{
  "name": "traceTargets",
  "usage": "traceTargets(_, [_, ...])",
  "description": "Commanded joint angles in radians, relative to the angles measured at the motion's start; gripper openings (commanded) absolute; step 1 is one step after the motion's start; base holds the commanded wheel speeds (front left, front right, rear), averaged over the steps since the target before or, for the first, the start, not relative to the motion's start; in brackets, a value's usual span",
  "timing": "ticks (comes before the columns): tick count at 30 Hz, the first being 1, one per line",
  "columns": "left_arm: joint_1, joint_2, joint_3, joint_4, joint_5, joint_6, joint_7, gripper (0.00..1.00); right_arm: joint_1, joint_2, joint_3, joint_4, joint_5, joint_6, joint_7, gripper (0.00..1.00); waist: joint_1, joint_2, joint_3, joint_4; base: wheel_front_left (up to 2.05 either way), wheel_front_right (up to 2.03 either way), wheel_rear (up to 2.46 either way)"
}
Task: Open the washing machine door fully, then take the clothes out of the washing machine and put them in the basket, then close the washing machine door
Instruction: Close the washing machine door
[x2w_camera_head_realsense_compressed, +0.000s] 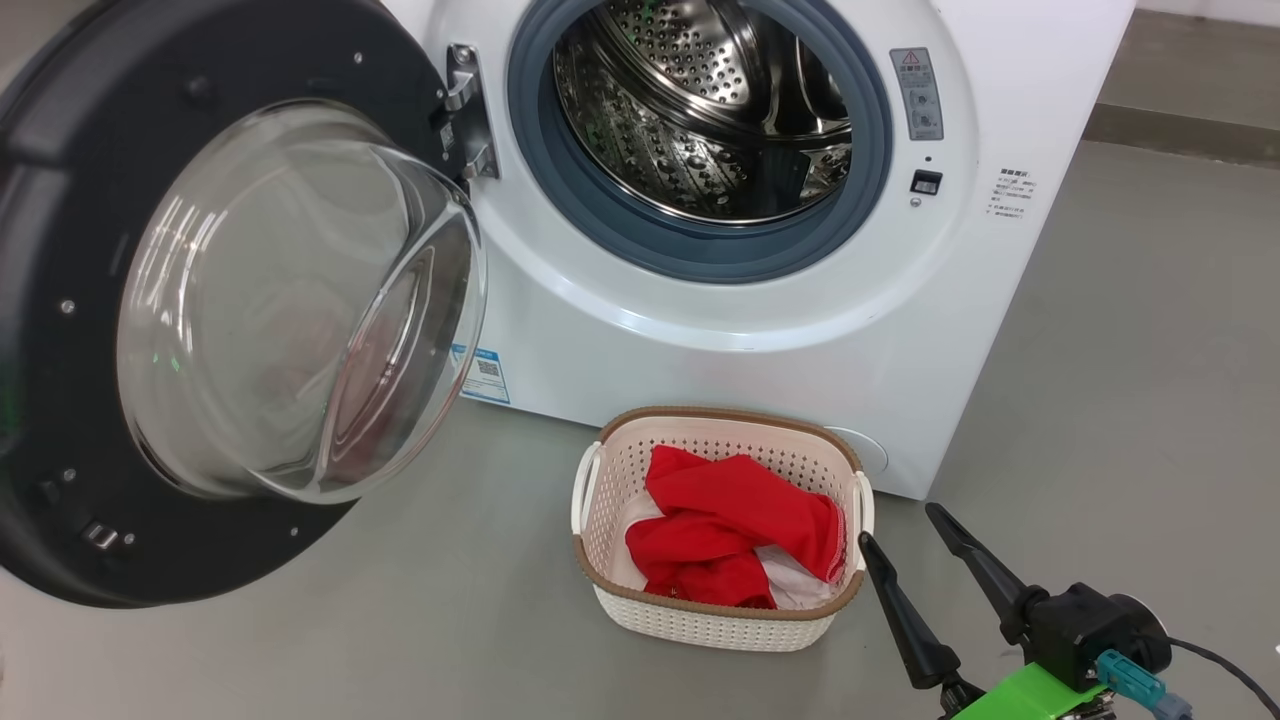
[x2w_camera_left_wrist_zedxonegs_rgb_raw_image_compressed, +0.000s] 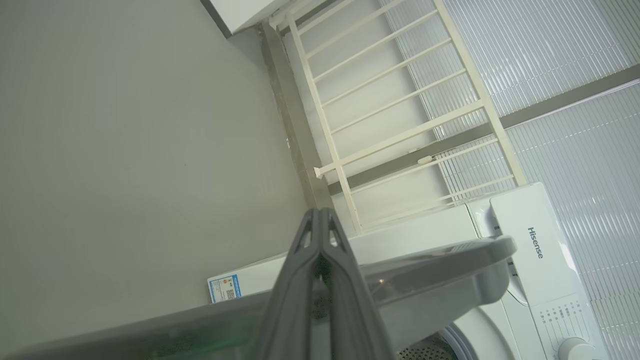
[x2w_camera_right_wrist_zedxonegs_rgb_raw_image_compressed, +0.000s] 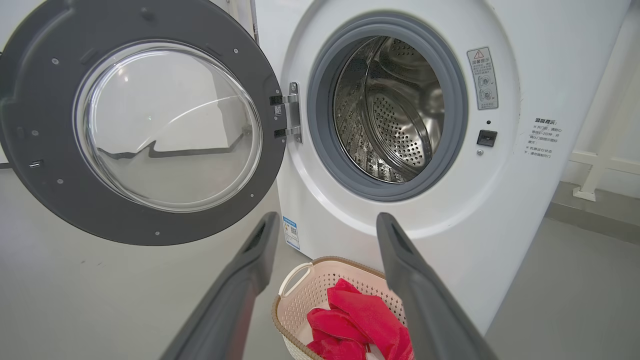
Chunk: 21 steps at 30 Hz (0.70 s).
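- Head view: the right end effector (x2w_camera_head_realsense_compressed: 900, 525) sits at the lower right. Its two long dark fingers are spread wide with nothing between them.
- Just left of its fingertips, a small cream-white perforated plastic basket (x2w_camera_head_realsense_compressed: 720, 412) with a brown woven-look rim stands on the grey floor (x2w_camera_head_realsense_compressed: 400, 620). The bright red clothes (x2w_camera_head_realsense_compressed: 730, 520) with white panels lie bundled inside it.
- Beyond the end effector, past the basket, stands the white boxy front-loading washing machine (x2w_camera_head_realsense_compressed: 800, 330). Its perforated steel drum (x2w_camera_head_realsense_compressed: 700, 120) shows shiny metal inside the grey rubber gasket (x2w_camera_head_realsense_compressed: 700, 258).
- Well to the left of the end effector, the large round black-rimmed washing machine door (x2w_camera_head_realsense_compressed: 240, 300) hangs swung wide open. Its bulging clear glass bowl faces outward.
- A small blue label (x2w_camera_head_realsense_compressed: 487, 372) sits low on the machine's front, by the door's edge.
- Left wrist view: the left end effector (x2w_camera_left_wrist_zedxonegs_rgb_raw_image_compressed: 320, 217) has its two fingers pressed together, clamping nothing that can be seen.
- The grey edge of the open door runs across behind the fingers. Whether they touch it cannot be told.
- Beyond the fingertips a white barred railing (x2w_camera_left_wrist_zedxonegs_rgb_raw_image_compressed: 400, 125) stands against a ribbed wall. To the right of the fingers in this view are the machine's top and a round control dial (x2w_camera_left_wrist_zedxonegs_rgb_raw_image_compressed: 575, 350).
- Right wrist view: the right end effector's fingers rise wide apart and hold nothing.
- The basket with the red clothes lies low between the fingers.
- The drum opening is ahead, above the right-hand fingertip, and the open door is ahead on the left.
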<state>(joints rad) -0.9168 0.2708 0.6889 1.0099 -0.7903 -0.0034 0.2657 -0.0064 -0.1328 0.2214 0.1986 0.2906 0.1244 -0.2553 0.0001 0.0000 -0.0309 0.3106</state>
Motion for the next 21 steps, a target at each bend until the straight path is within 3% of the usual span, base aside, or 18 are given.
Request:
traceTargets(1, [-0.027, 0.048, 0.000, -0.012, -0.015, -0.015, 0.044, 0.00, -0.043, -0.016, 0.024, -0.020, 0.003, 0.006, -0.006, 1.00, -0.0001, 0.0000, 0.001, -0.001, 0.00, 0.00, 0.00])
traceTargets(6, [-0.020, 0.045, -0.009, 0.000, -0.043, -0.052, 0.148, 0.00, -0.042, -0.012, 0.022, -0.019, 0.008, 0.006, -0.006, 1.00, -0.0001, 0.0000, 0.002, -0.003, 0.00, 0.00, 0.00])
traceTargets(12, [0.003, 0.035, -0.012, -0.010, -0.059, -0.069, 0.199, 0.00, -0.039, -0.008, 0.017, -0.018, 0.015, 0.006, -0.006, 1.00, -0.0001, 0.0000, 0.006, -0.001, 0.00, 0.00, 0.00])
traceTargets(21, [0.090, -0.017, -0.015, -0.122, -0.125, -0.113, 0.325, 0.00, -0.044, -0.001, 0.019, -0.021, 0.018, 0.006, -0.006, 1.00, -0.0001, 0.0000, 0.012, -0.001, 0.00, 0.00, 0.00])
